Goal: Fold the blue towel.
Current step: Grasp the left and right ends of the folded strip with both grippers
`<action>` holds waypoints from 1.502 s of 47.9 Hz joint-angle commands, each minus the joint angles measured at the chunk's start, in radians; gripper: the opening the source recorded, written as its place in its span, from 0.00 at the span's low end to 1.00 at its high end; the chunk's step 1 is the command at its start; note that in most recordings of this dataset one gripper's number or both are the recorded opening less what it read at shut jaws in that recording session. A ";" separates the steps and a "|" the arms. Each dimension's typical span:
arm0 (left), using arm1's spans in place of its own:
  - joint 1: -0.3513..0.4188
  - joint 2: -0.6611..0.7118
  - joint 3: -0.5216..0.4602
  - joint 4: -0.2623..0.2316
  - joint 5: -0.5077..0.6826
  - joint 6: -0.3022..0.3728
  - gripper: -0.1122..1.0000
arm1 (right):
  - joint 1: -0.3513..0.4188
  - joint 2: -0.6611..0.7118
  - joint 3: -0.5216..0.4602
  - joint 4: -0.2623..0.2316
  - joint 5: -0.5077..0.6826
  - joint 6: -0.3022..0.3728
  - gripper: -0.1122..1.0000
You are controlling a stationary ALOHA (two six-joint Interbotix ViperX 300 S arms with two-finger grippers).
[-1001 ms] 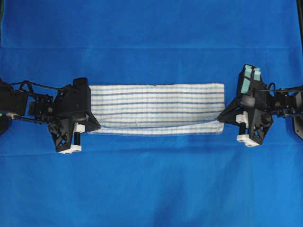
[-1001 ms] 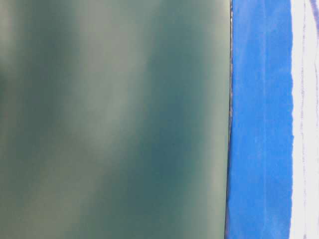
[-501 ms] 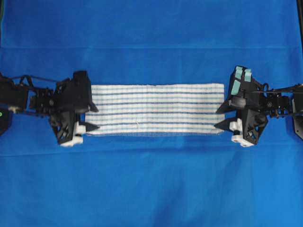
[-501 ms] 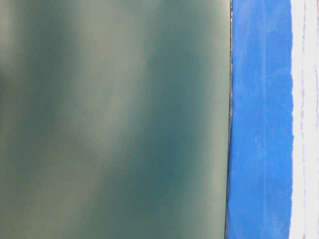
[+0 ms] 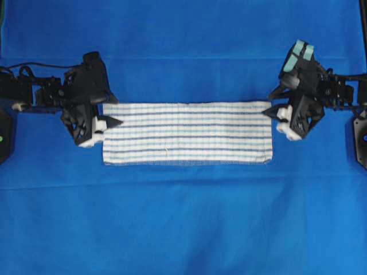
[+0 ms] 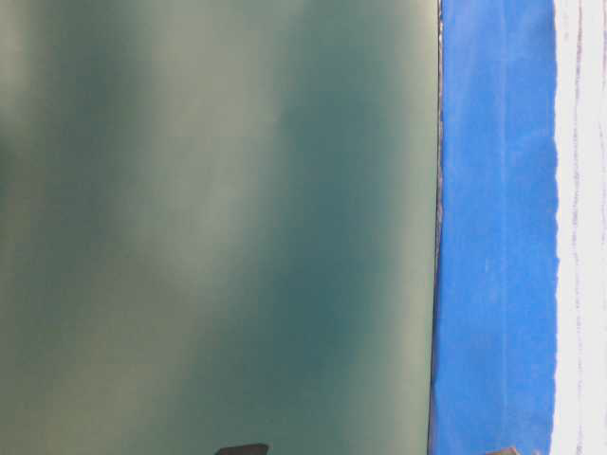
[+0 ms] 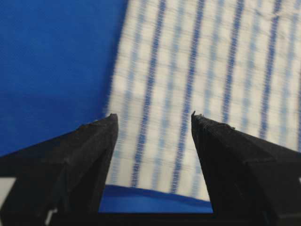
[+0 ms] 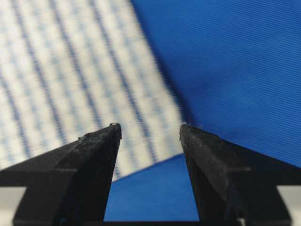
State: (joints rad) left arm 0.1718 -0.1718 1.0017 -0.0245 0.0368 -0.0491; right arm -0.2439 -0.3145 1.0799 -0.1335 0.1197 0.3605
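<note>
Your blue-striped white towel point(image 5: 187, 133) lay flat as a long folded strip on the solid-blue cloth point(image 5: 183, 217), stretched between your two grippers. Your left gripper point(image 5: 112, 116) sat at its far left corner and your right gripper point(image 5: 269, 107) at its far right corner. Both had their jaws spread apart with nothing pinched; towel showed in the gaps ahead of the fingertips.

Both arms are reaching inward; the left gripper point(image 5: 113, 117) and right gripper point(image 5: 269, 107) are holding their jaws apart, gripping nothing.
</note>
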 commanded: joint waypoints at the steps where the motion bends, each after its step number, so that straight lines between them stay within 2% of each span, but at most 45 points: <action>1: 0.025 0.002 -0.005 0.003 -0.025 0.006 0.62 | -0.018 0.017 -0.020 -0.017 -0.018 -0.002 0.62; 13: 0.066 0.080 0.006 0.003 -0.094 0.011 0.62 | -0.058 0.141 -0.035 -0.040 -0.084 -0.002 0.62; 30: 0.078 0.133 0.009 0.002 -0.083 0.009 0.58 | -0.063 0.224 -0.052 -0.041 -0.094 -0.008 0.60; 35: 0.078 0.133 0.006 0.002 -0.063 0.003 0.51 | -0.060 0.222 -0.054 -0.044 -0.091 -0.009 0.49; 43: 0.077 0.137 -0.005 0.002 -0.015 -0.008 0.20 | -0.044 0.221 -0.054 -0.049 -0.089 -0.011 0.12; 47: 0.077 0.138 -0.009 0.002 -0.011 -0.008 0.11 | -0.044 0.216 -0.051 -0.049 -0.087 -0.011 0.12; 61: 0.077 0.114 -0.038 0.002 0.031 -0.002 0.11 | -0.044 0.160 -0.058 -0.049 -0.058 -0.011 0.12; 72: 0.074 -0.017 -0.084 0.002 0.169 -0.009 0.11 | -0.043 -0.015 -0.092 -0.049 0.106 -0.009 0.12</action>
State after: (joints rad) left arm 0.2454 -0.1258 0.9465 -0.0230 0.1733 -0.0583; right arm -0.2853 -0.2623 1.0124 -0.1810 0.1825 0.3513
